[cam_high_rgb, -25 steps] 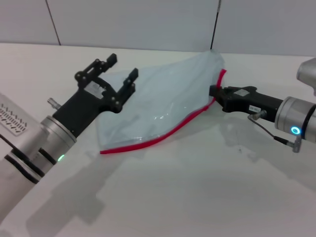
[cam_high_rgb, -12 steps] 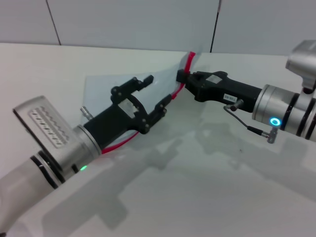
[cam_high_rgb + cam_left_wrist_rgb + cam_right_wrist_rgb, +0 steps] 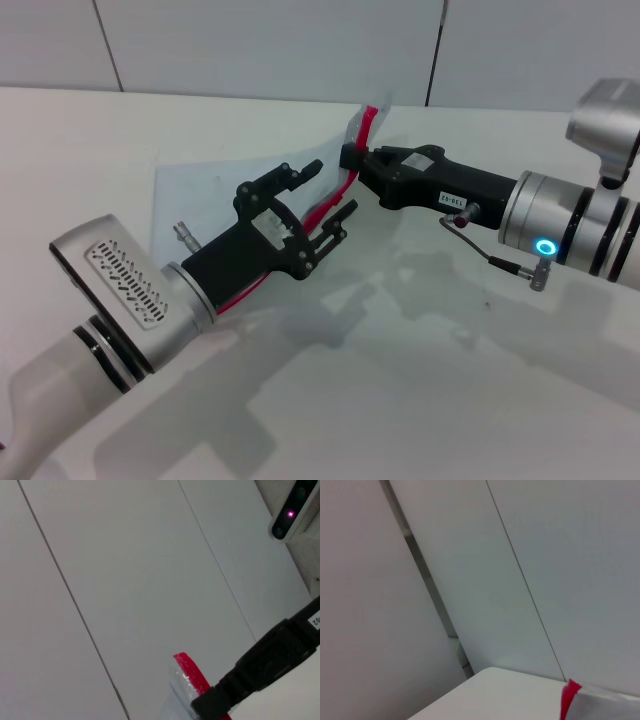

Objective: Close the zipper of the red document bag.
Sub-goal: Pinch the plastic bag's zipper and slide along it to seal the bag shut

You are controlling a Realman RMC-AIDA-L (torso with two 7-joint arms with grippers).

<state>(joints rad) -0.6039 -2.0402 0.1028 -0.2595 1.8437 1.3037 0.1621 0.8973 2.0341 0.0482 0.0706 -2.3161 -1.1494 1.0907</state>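
The red document bag [image 3: 195, 195] is a clear pale pouch, raised at one end off the white table. Its red zipper [image 3: 322, 208] runs from the lifted corner down toward my left arm. My right gripper [image 3: 350, 158] is shut on that lifted end of the zipper edge. Just below it my left gripper [image 3: 331, 187] is open, and the zipper strip passes between its black fingers [image 3: 300, 170]. I cannot make out the slider. The left wrist view shows the zipper end [image 3: 192, 677] held by the right gripper [image 3: 220, 700]. In the right wrist view only the bag's corner [image 3: 605, 702] and its zipper tip [image 3: 568, 697] show.
The white table [image 3: 420, 380] stretches toward me in front of both arms. Grey wall panels [image 3: 250, 50] with a dark seam stand close behind the bag.
My right gripper has carried the bag's zipper end up and to the left. My left gripper has swung in from the left until its fingers straddle the red strip.
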